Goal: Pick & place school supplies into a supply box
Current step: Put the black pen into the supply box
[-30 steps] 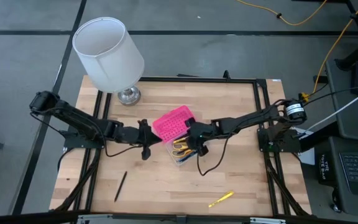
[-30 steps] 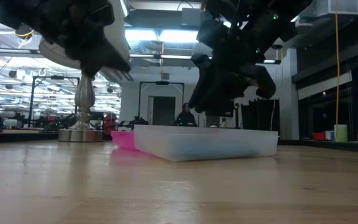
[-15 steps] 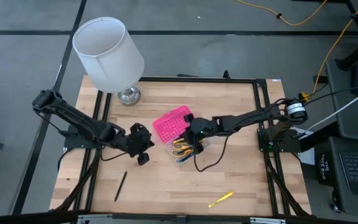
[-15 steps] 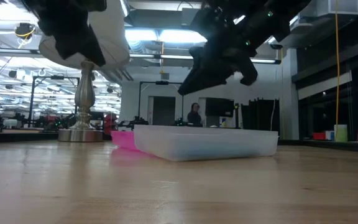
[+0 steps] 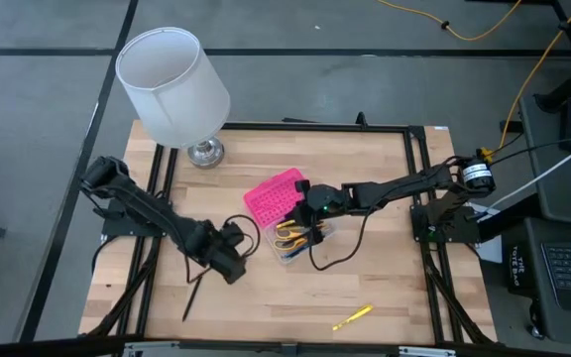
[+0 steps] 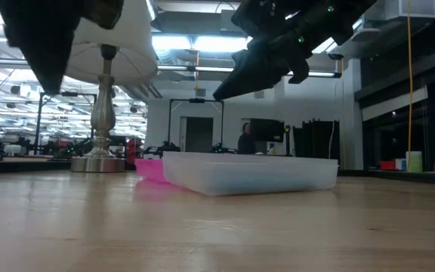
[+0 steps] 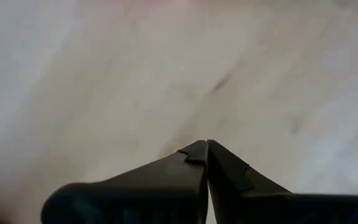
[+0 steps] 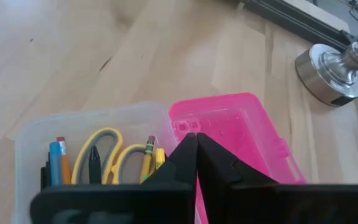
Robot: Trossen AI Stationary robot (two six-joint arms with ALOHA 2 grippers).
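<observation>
The supply box lies open mid-table, its clear base [image 5: 300,241] beside the pink lid [image 5: 274,195]. Pens, pencils and yellow-handled scissors [image 8: 107,158] lie inside the base [image 8: 36,140]. My right gripper [image 8: 196,138] hangs shut and empty above the box [image 6: 251,172], over the seam between base and lid [image 8: 241,127]. My left gripper [image 5: 230,266] is shut and empty [image 7: 207,148] above bare wood, near a black pen [image 5: 192,297] that lies flat on the table. A yellow pen [image 5: 352,317] lies near the front edge.
A lamp with a white shade [image 5: 171,81] stands on its metal foot [image 5: 204,152] at the table's far left. A black cable [image 5: 330,253] loops down from the right arm beside the box. Bare wood lies along the front between the two loose pens.
My right gripper has risen out of the box's base and shut, with nothing in it. My left gripper has moved from beside the pink lid toward the table's near edge and downward, closer to the black pen, staying shut. The box and the loose pens have not moved.
</observation>
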